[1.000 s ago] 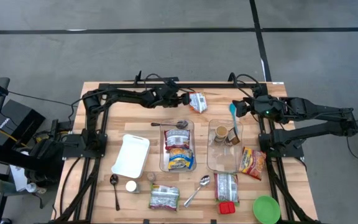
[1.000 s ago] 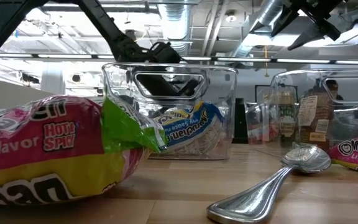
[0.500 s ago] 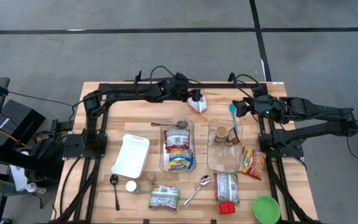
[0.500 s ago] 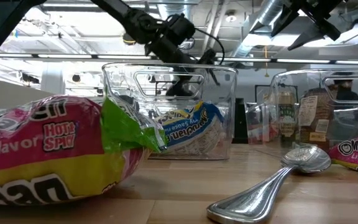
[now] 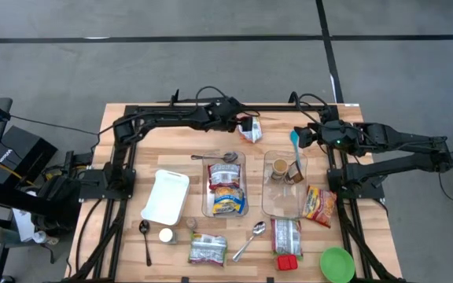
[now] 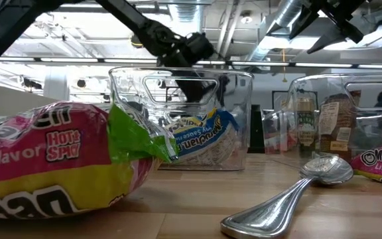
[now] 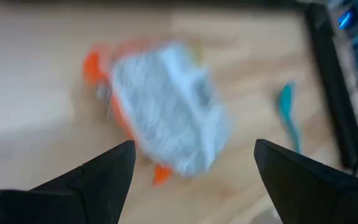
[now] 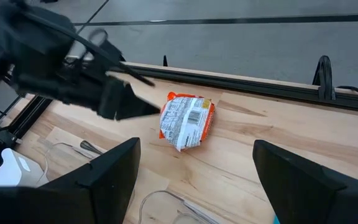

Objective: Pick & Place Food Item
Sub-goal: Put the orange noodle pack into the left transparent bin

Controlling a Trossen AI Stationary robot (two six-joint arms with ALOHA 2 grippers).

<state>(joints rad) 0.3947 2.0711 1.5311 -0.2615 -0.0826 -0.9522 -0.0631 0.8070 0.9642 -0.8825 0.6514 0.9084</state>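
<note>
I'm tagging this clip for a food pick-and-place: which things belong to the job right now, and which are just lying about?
In the job:
- left gripper, open beside the packet
- orange-and-white food packet

Lying about:
- white tray
- green bowl
- teal spoon
- right gripper, open, waiting

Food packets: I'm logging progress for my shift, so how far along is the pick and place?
Looks done: noodle packets already lie in the left clear bin.
In hand: nothing is held. The left gripper stands open just beside the orange-and-white packet at the table's far edge; the right gripper waits open above the other bin.
Left: grasping that packet; other packets lie on the table.
</note>
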